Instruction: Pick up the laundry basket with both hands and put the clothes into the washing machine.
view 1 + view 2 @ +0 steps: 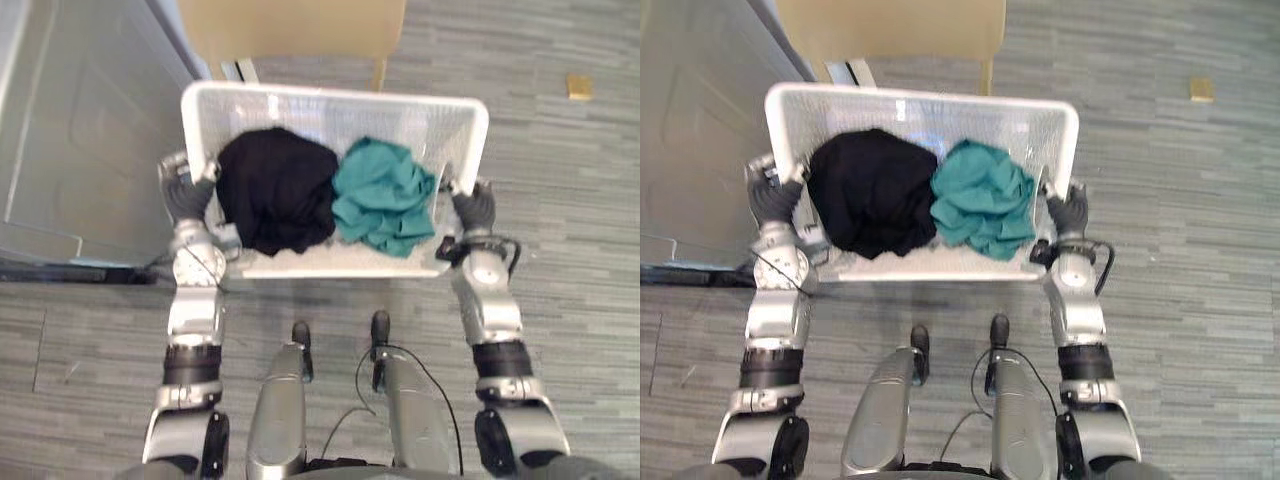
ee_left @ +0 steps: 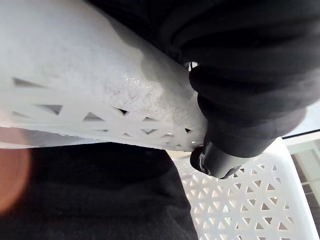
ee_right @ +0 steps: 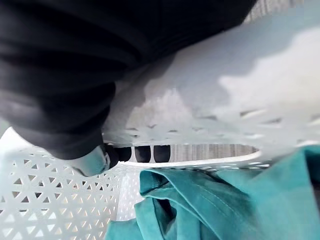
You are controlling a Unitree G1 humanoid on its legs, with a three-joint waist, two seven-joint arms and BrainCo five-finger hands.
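A white lattice laundry basket (image 1: 330, 97) is held in front of me between both hands. Inside lie a black garment (image 1: 275, 190) on the left and a teal garment (image 1: 385, 195) on the right. My left hand (image 1: 185, 195) grips the basket's left rim; in the left wrist view its thumb (image 2: 215, 162) hooks over the rim (image 2: 100, 75) beside the black garment (image 2: 100, 200). My right hand (image 1: 475, 205) grips the right rim. In the right wrist view its dark fingertips (image 3: 142, 152) poke through the handle slot, above the teal garment (image 3: 200, 205).
A large grey panel (image 1: 80, 130) fills the area left of the basket. Beyond the basket stands a tan wooden piece of furniture (image 1: 290, 30). On the grey plank floor at the far right lies a small tan object (image 1: 578, 86).
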